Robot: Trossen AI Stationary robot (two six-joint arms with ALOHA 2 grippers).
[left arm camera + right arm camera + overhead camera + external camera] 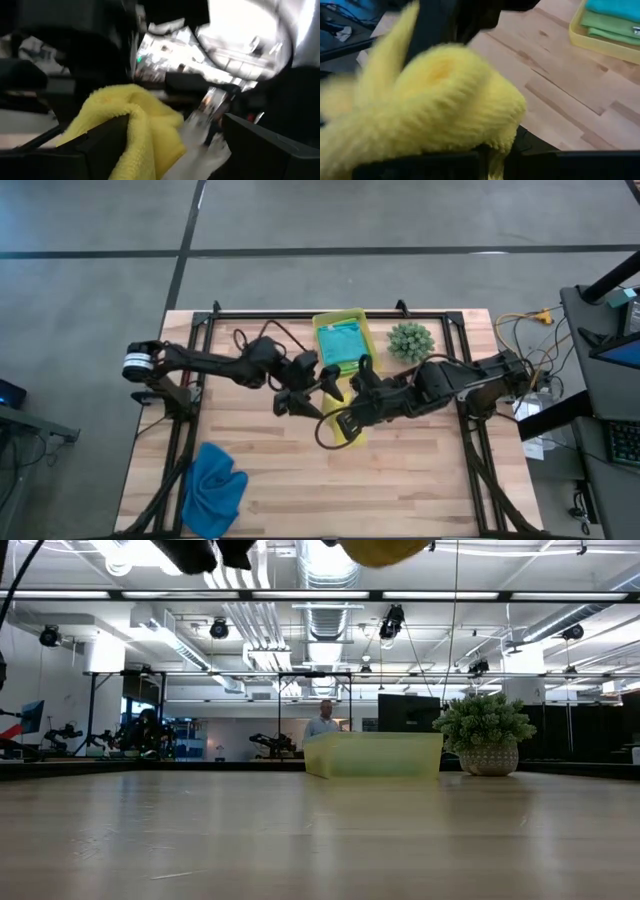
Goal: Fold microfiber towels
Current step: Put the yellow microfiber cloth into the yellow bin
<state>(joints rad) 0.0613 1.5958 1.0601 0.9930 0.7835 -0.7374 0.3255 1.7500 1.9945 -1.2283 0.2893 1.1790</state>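
Above the middle of the pale wooden plank table (420, 480), the right gripper (352, 420) is clamped on the soft yellow microfiber towel (440, 95), which hangs bunched in the air. Just beside it, the left gripper (300, 392) has its fingers spread wide, gripping nothing. Folded teal and lime green cloths (612, 20) lie in the translucent yellow-green plastic bin (342, 340). Crumpled at the near left corner lies the royal blue towel (215, 490).

A yellow-green bin (362, 322) sat at the table's (420, 480) far edge, just beside a spiky plant (410, 340). A person (322, 721) stood behind.
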